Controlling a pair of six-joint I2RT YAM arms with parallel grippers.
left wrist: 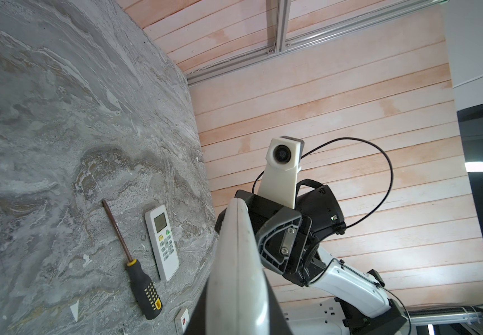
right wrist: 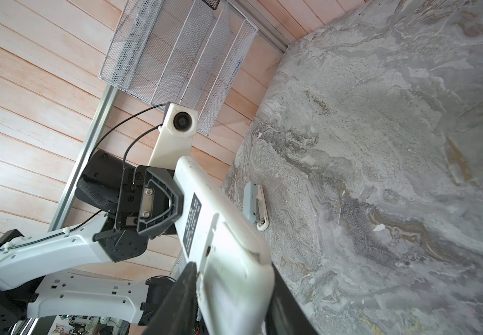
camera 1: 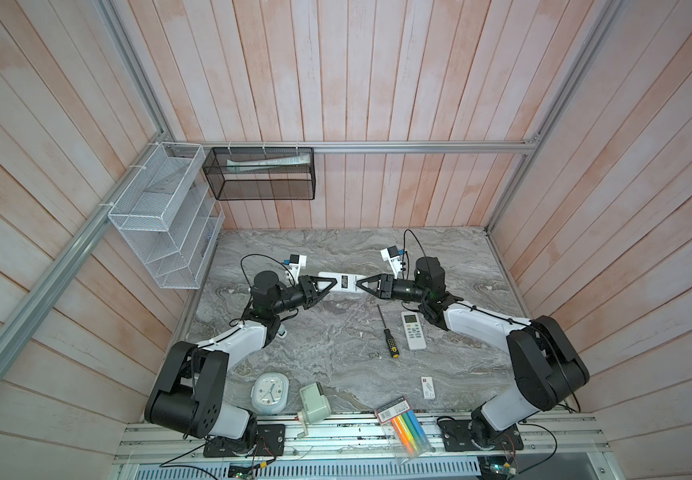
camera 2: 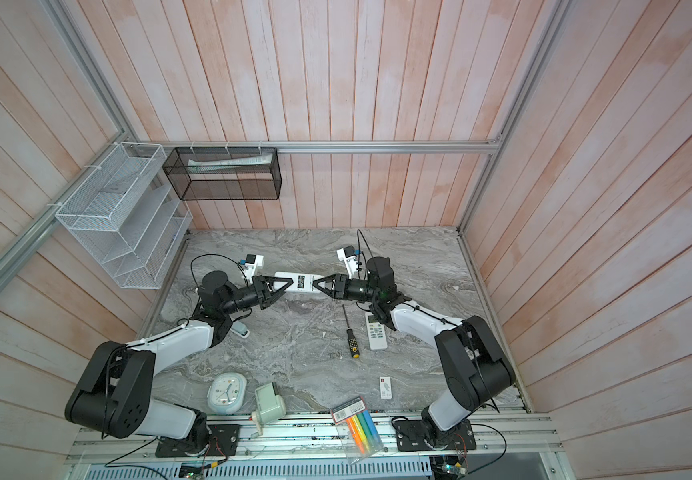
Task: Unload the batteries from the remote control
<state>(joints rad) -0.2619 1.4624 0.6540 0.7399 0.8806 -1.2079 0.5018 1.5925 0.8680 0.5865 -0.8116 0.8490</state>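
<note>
A long white remote control (camera 1: 342, 284) (camera 2: 300, 282) hangs level above the marble table, label side up, held at both ends. My left gripper (camera 1: 333, 286) (camera 2: 288, 286) is shut on its left end; in the left wrist view the remote control (left wrist: 234, 261) runs out from between the dark fingers of the left gripper (left wrist: 239, 304). My right gripper (camera 1: 359, 286) (camera 2: 316, 286) has the other end, and its fingers (right wrist: 182, 290) lie against both faces of the remote control (right wrist: 220, 232). The back cover looks closed. The batteries are hidden.
On the table right of centre lie a screwdriver (camera 1: 388, 336) and a smaller remote with a screen (camera 1: 413, 330). Near the front edge are a clock (camera 1: 269, 392), a green sharpener (camera 1: 313, 401), a highlighter packet (camera 1: 404, 428) and a small white box (camera 1: 428, 387). A stapler (right wrist: 256, 208) lies under the left arm.
</note>
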